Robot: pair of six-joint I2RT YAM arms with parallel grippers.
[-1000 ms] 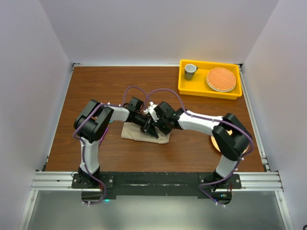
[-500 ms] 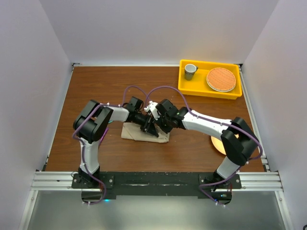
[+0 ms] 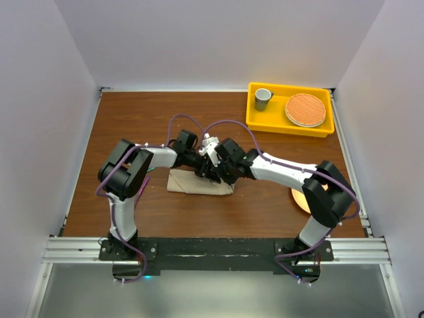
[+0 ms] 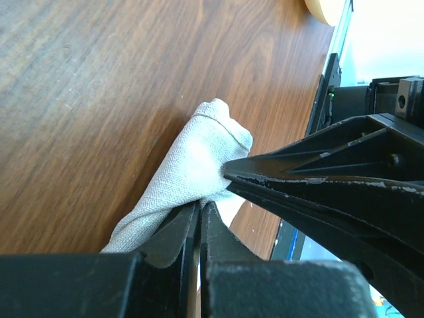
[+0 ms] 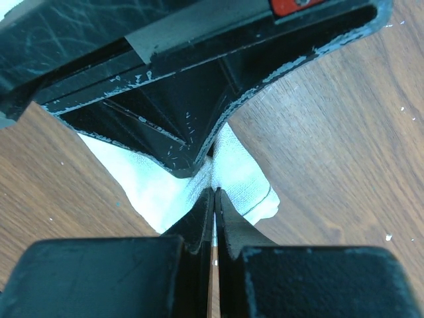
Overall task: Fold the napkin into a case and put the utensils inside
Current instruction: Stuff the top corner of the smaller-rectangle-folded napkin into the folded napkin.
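Hands seemingly on napkin; tray: cup

**A Robot Test Cell, Not a Dining Room**

Plain white panels box in a wood-grain table on three sides. Two robot arms are bolted to an aluminium rail at 6 o'clock. A yellow bin at 1 o'clock and a napkin at centre look like staged props. It is probably a lab.
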